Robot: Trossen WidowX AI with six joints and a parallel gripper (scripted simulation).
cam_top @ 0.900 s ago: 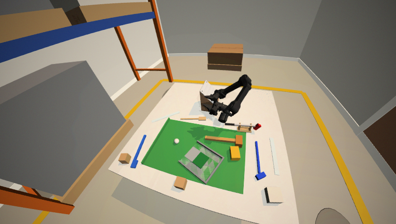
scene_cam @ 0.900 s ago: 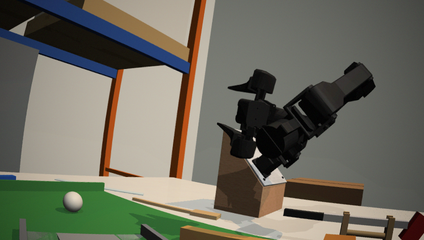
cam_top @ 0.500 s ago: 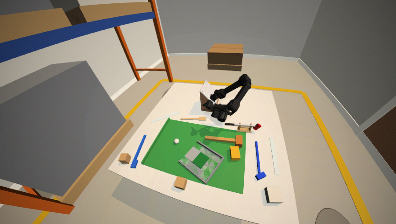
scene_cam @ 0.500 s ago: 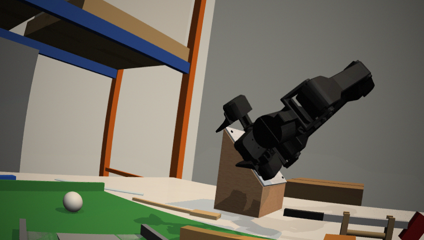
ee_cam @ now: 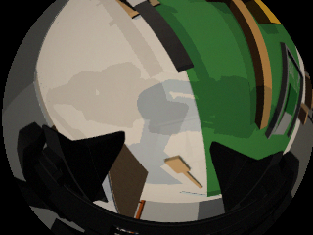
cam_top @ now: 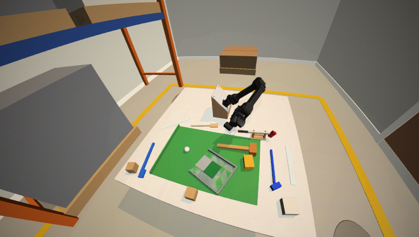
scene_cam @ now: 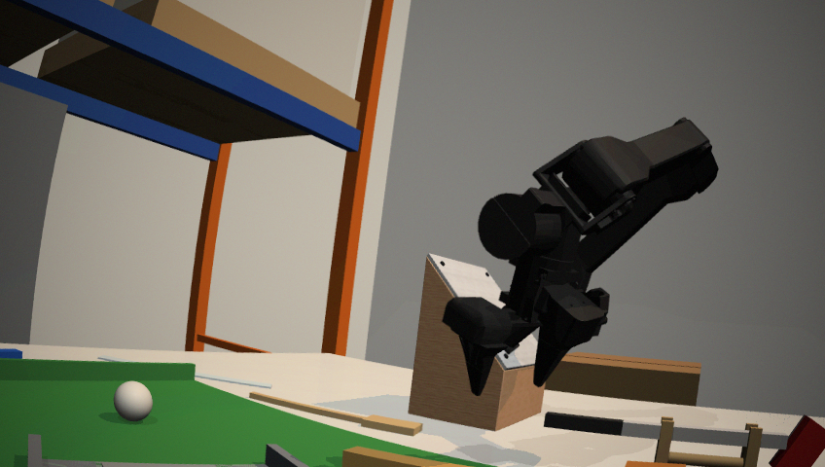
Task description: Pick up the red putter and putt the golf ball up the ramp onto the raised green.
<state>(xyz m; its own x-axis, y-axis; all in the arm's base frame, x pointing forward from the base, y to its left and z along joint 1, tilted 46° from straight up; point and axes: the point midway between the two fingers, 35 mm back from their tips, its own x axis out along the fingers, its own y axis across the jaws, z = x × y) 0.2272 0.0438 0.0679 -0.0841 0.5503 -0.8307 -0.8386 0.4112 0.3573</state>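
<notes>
The red putter [cam_top: 272, 134] [scene_cam: 802, 443] [ee_cam: 168, 36] lies across a small wooden stand [cam_top: 258, 137] [scene_cam: 665, 441], its black handle [cam_top: 242, 131] [scene_cam: 583, 423] pointing toward the arm. My gripper [scene_cam: 508, 388] [ee_cam: 168, 143] is open and empty, fingers pointing down, above the table beyond the handle's end. The white golf ball [cam_top: 186, 149] [scene_cam: 132, 400] rests on the green mat [cam_top: 170, 158]; it is not seen in the wrist view. The grey-framed ramp has a grey slope [cam_top: 203, 162] and the raised green [cam_top: 212, 169] within its rails.
An orange-brown mallet [cam_top: 235, 147] [ee_cam: 264, 88] and a yellow block [cam_top: 248, 162] lie on the mat. A small wooden club [cam_top: 214, 125] [scene_cam: 393, 424] [ee_cam: 177, 164] and a slanted wooden block [cam_top: 220, 109] [scene_cam: 451, 358] are near the arm. Blue clubs [cam_top: 148, 158] [cam_top: 272, 167] flank the mat.
</notes>
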